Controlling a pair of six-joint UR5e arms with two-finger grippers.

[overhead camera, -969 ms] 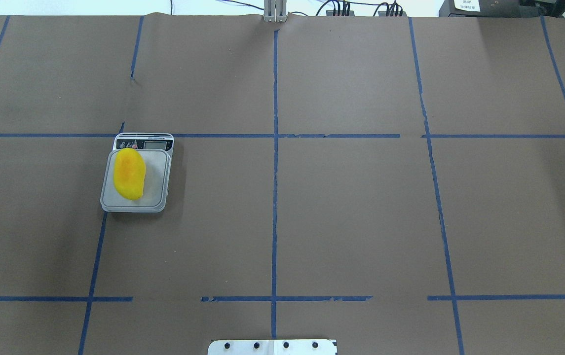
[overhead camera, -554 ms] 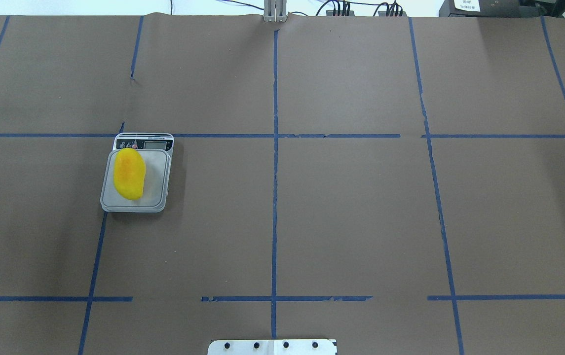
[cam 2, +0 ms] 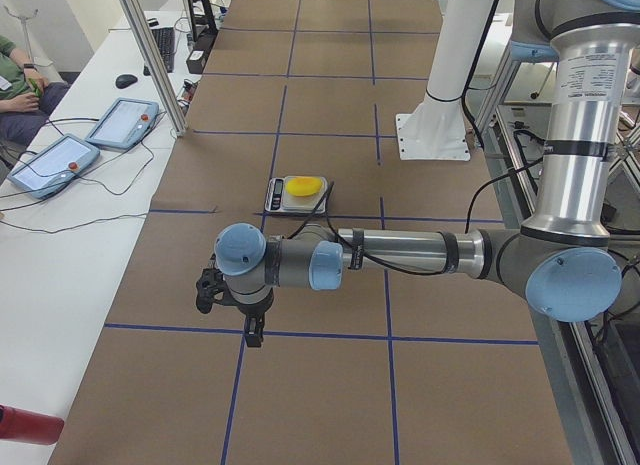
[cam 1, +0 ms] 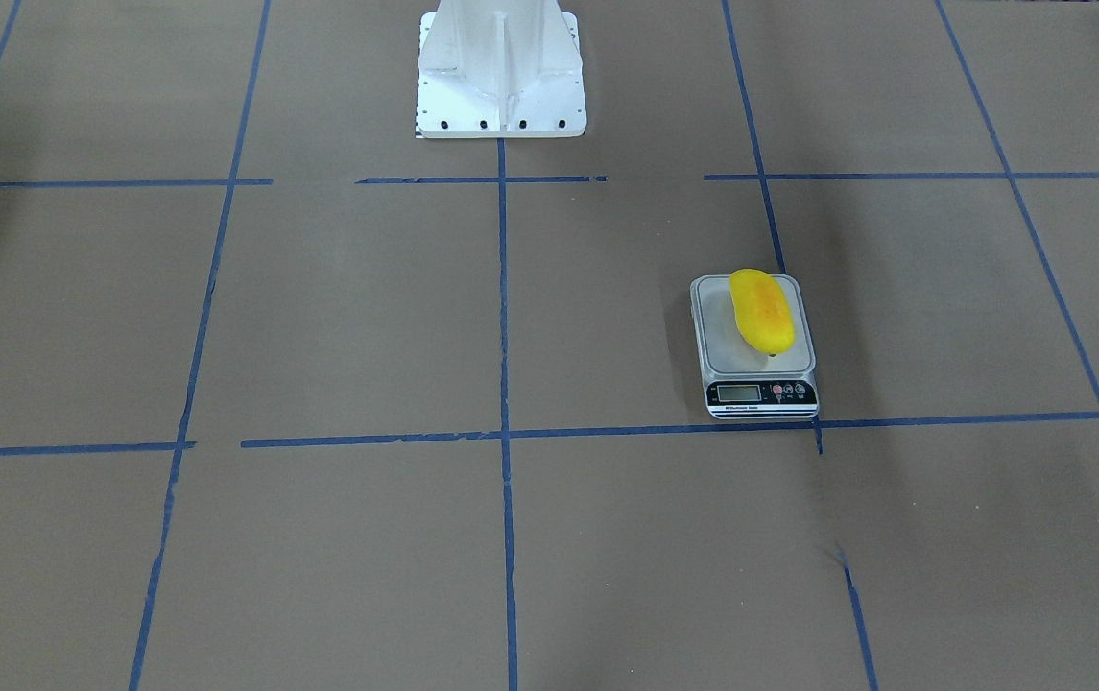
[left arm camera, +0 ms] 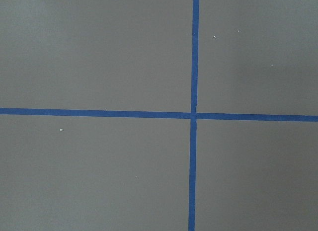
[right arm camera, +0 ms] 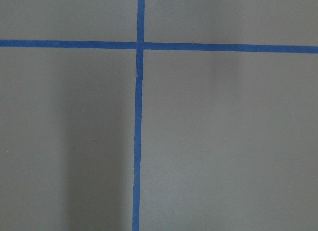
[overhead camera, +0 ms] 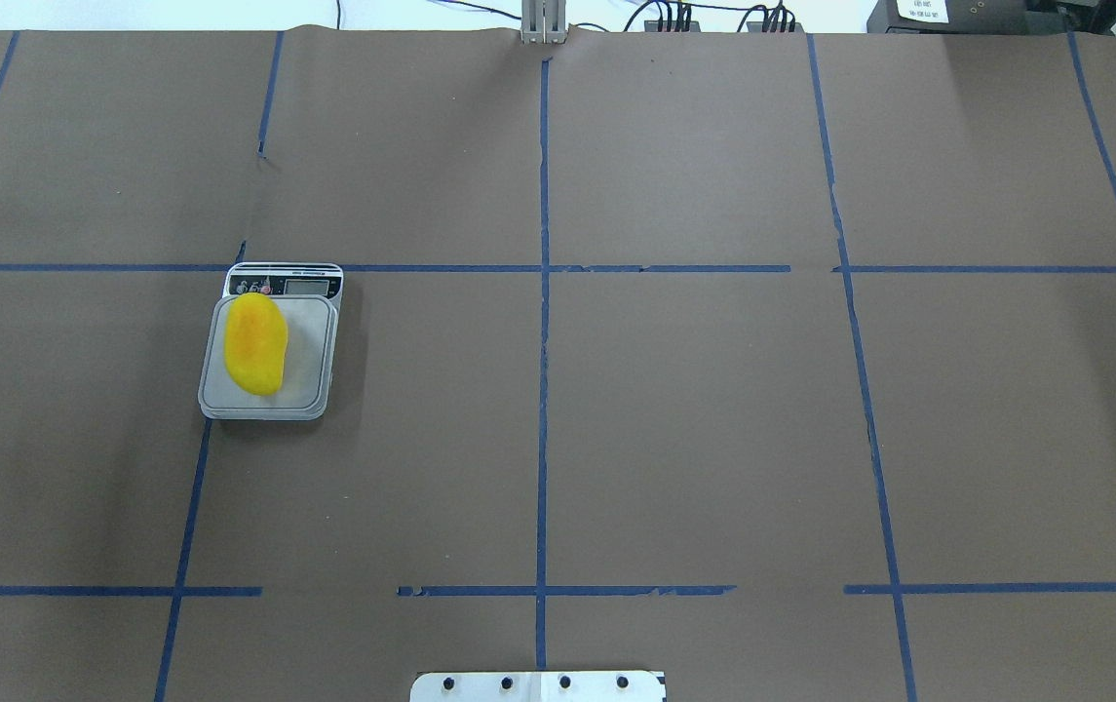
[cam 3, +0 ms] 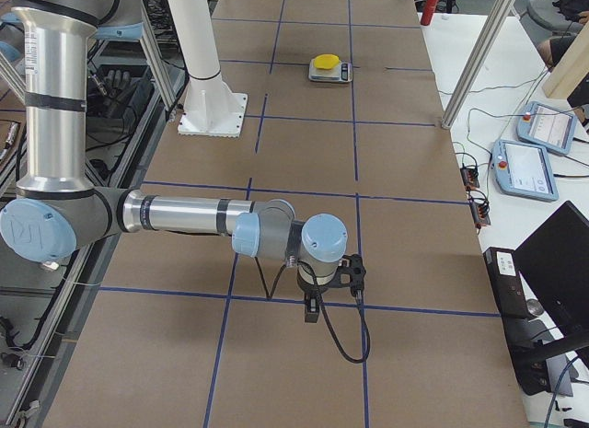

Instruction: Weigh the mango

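One mango (overhead camera: 255,343) lay lengthwise on the scale (overhead camera: 310,363), on the left part of the grey platform as seen from overhead, with one end close to the display (overhead camera: 306,286). The scale sat on the robot's left half of the brown table (overhead camera: 694,419), its display edge against a blue tape line (overhead camera: 441,268). The white pedestal (cam 1: 499,77) stood well apart from it at the robot's side. The left gripper (cam 2: 255,333) hung pointing down over a tape crossing near the table's left end, and the right gripper (cam 3: 312,310) did likewise near the opposite end. Both were well apart from the mango. Each appeared only in a side view, so I cannot tell how wide the fingers stood, though neither seemed to carry anything.
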